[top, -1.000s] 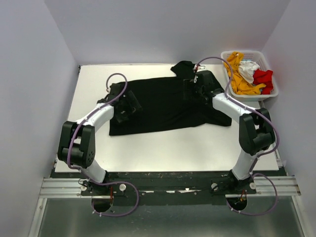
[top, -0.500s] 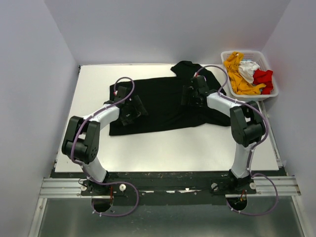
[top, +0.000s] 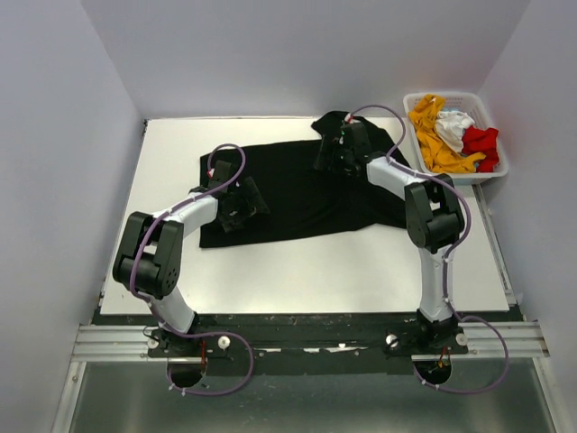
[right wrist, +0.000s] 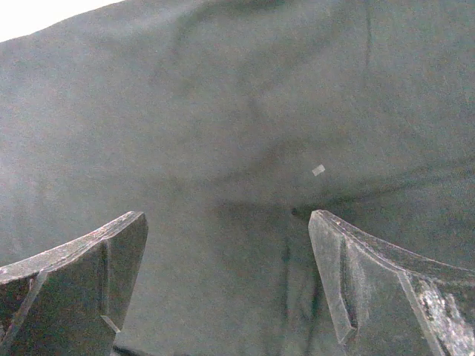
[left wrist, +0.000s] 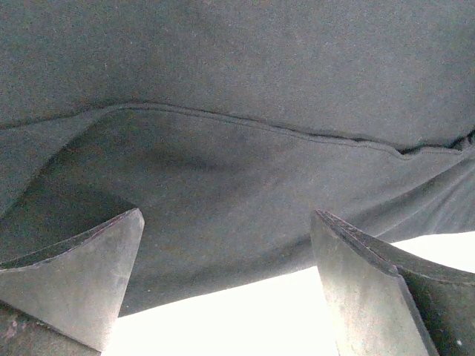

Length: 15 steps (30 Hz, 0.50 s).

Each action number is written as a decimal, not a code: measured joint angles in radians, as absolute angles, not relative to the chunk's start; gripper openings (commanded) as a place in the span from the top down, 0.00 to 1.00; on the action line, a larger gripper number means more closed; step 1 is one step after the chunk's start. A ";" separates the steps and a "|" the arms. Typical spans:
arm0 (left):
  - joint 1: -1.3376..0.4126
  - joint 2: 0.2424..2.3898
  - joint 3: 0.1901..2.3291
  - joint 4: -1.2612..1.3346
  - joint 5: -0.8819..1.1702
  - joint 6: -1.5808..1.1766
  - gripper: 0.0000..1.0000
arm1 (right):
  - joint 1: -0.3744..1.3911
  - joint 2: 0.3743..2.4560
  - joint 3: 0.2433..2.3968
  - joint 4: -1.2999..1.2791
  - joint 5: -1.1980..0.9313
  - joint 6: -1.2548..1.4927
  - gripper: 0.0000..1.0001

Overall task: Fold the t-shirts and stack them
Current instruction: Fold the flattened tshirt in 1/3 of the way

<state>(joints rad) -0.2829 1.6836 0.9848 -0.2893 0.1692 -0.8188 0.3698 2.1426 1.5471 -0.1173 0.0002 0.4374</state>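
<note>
The left claw [top: 240, 202] was held wide open and empty, low over the left part of the black shirt [top: 297, 194]. A seam [left wrist: 245, 124] was seen just under it, near the shirt's edge. If the claw were shut too high, only air might be caught. If it were pushed too deep, two layers could be pinched and the cloth bunched up.

The shirt was spread on the table [top: 315, 271], with its right side rumpled. The right claw [top: 332, 153] was wide open and empty too, over the shirt's far part. If the two sides were lifted unevenly, a crooked fold could be made.

An orange shirt [top: 437, 144], a white shirt [top: 453, 122] and a red shirt [top: 480, 144] were piled in the basket [top: 498, 171], which could be bumped.
</note>
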 measured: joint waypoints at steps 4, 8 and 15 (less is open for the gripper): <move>-0.282 1.684 0.983 -0.288 0.168 -0.819 0.01 | 0.372 2.157 1.600 -0.074 -0.031 0.429 0.00; -0.282 1.683 0.980 -0.284 0.165 -0.819 0.01 | 0.384 2.089 1.504 -0.034 -0.028 0.414 0.00; -0.284 1.666 0.950 -0.250 0.165 -0.824 0.01 | 0.428 1.832 1.093 0.007 -0.023 0.456 0.00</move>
